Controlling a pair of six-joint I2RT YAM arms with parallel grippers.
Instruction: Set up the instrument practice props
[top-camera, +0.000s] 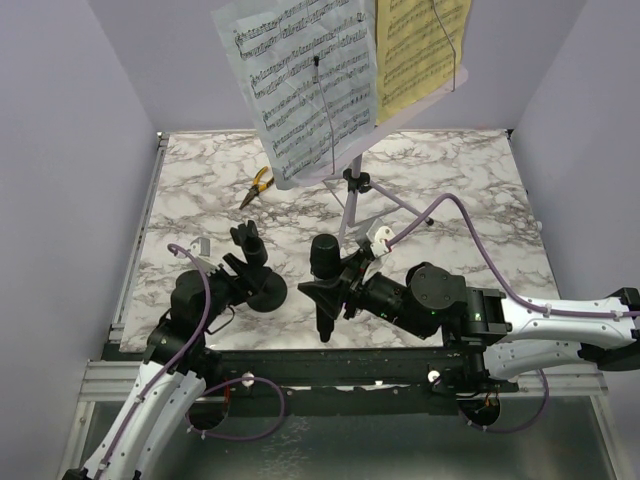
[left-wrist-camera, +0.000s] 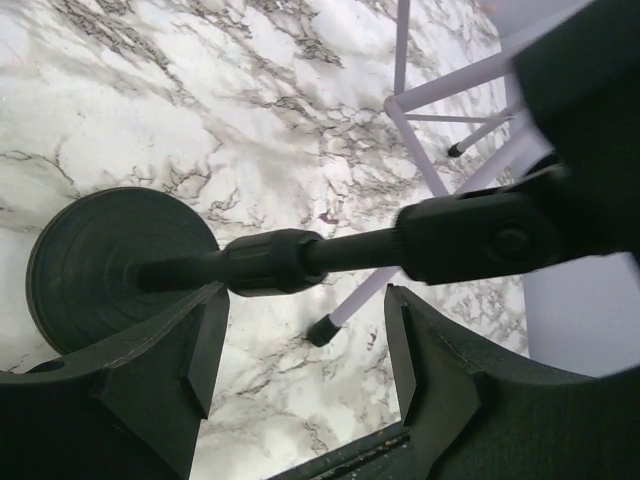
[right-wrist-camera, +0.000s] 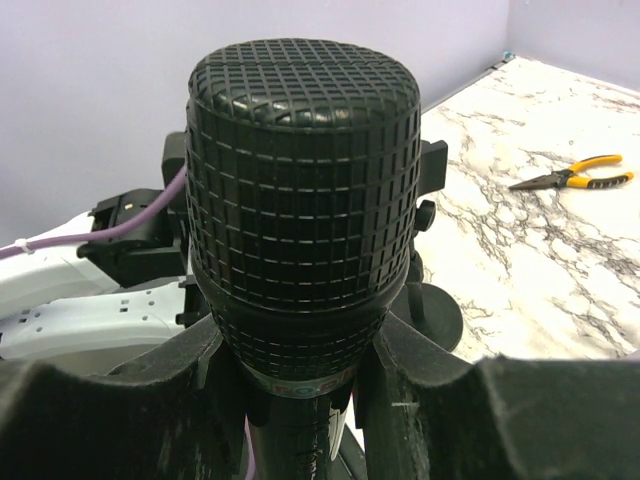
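The lilac music stand (top-camera: 352, 185) stands on its thin tripod at the back of the table, with a white sheet-music page (top-camera: 300, 90) and a yellow one (top-camera: 415, 55) on it. The short black mic stand (top-camera: 265, 292) sits upright on its round base (left-wrist-camera: 105, 265), its empty clip (top-camera: 245, 238) on top. My left gripper (left-wrist-camera: 305, 305) is open, its fingers (left-wrist-camera: 205, 345) close to the stand's pole (left-wrist-camera: 270, 262) without touching it. My right gripper (top-camera: 338, 285) is shut on the black microphone (right-wrist-camera: 300, 180), held just right of the mic stand, head up.
Yellow-handled pliers (top-camera: 258, 185) lie on the marble table (top-camera: 470, 200) at the back left, also in the right wrist view (right-wrist-camera: 575, 178). A lilac tripod leg with a black foot (left-wrist-camera: 322, 330) reaches close to the left gripper. Purple walls enclose the table.
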